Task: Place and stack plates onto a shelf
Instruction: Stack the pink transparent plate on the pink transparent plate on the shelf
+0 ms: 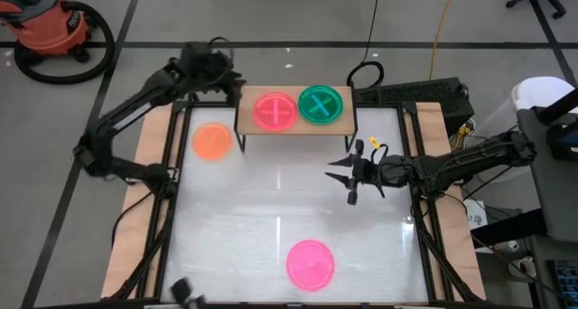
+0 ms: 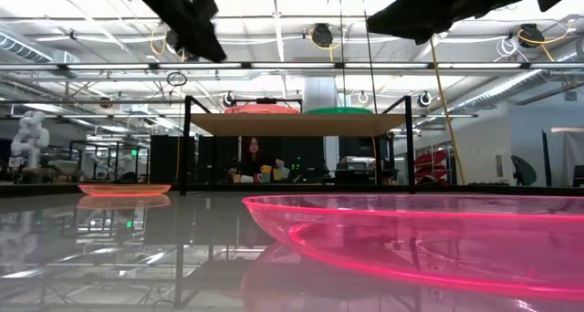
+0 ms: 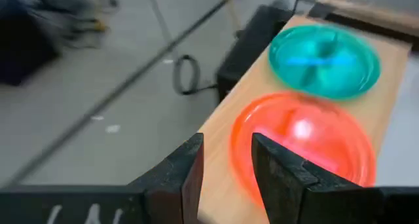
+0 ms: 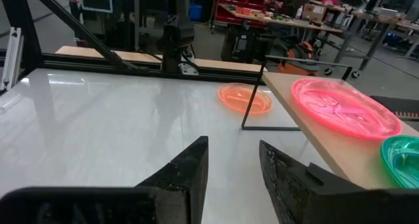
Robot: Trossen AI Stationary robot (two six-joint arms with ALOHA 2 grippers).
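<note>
Sitting on the shelf [image 1: 296, 126] are 2 plates side by side: a pink plate [image 1: 275, 110] on the shelf's left half and a green plate [image 1: 321, 103] on its right half. They are just beside each other. The shelf is a light wood board on thin black legs, and it stands at the far edge of the white surface [image 1: 271, 210], near the middle of that edge.

2 more plates lie flat on the surface. An orange plate [image 1: 212, 141] lies by the far left corner, just beside the shelf's left end. Another pink plate [image 1: 311, 264] lies near the middle of the near edge, well apart from the shelf. In the low view this pink plate [image 2: 429, 244] fills the front, and the orange plate [image 2: 125, 190] shows small, far back on the left.

The left tool [image 3: 222, 178] hangs over the left end of the shelf, close to the pink plate [image 3: 308, 145] there. Its 2 dark fingers are a narrow way apart and hold nothing.

The right tool [image 1: 346, 178] is over the right part of the surface, nearer than the shelf's right end and apart from it. Its fingers are a narrow way apart and hold nothing.

Behind the surface, far back in the room, a person [image 2: 252, 159] sits at a desk.
</note>
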